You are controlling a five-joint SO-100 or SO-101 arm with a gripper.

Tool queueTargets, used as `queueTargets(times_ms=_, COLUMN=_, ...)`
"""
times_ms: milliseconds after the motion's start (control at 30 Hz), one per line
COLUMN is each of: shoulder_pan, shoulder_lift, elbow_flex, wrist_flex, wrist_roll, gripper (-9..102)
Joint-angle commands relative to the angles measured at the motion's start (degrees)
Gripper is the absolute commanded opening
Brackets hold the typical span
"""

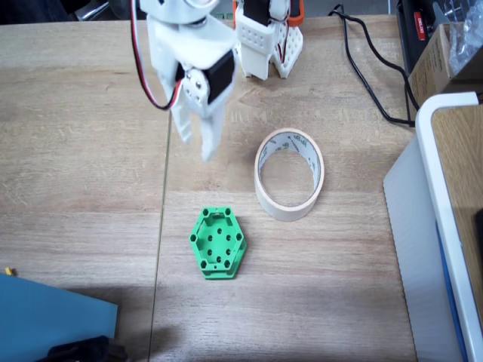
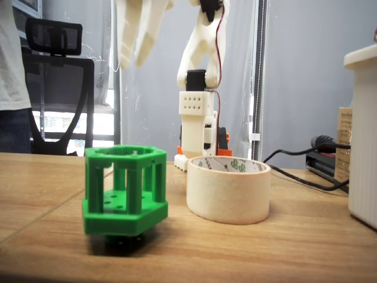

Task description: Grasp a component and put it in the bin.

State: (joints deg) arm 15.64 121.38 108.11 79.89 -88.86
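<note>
Wood table (image 1: 83, 151): 1 component (image 1: 218, 243), 1 bin (image 1: 289, 185), pincer (image 1: 198, 139) above.

The arm's upper part is cut off by the top edge in both fixed views. The fingers (image 2: 136, 44) are blurred, so their gap cannot be judged. The box (image 1: 453, 226) is cropped at the right.

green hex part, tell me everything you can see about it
The green hex part is a bright green block that looks like plastic, six-sided, with round holes through its face. In the low fixed view it shows as an open cage: a hexagonal rim on top, upright posts, and a wider base plate with small holes along its edge. It stands upright on the wooden table, apart from the tape roll beside it. Nothing else touches it; the gripper hangs above it.
</note>
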Motion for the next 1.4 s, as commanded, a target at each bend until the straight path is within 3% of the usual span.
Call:
queueTargets(times_ms=0, shoulder_pan=-0.2, shoulder_lift=-2.9, elbow_flex=-5.3, wrist_flex=-0.8, wrist_roll=0.7, gripper=16)
queueTargets(times_ms=367, shoulder_pan=-0.4, shoulder_lift=-17.1, elbow_flex=-14.7, wrist_flex=-0.8, wrist_roll=0.7, gripper=16)
queueTargets(times_ms=600, shoulder_pan=-6.8, shoulder_lift=-21.3, elbow_flex=-21.5, wrist_flex=-0.8, wrist_roll=0.8, gripper=16)
queueTargets(times_ms=1367, shoulder_pan=-7.5, shoulder_lift=-28.6, elbow_flex=-21.8, wrist_flex=-0.7, wrist_roll=0.7, gripper=16)
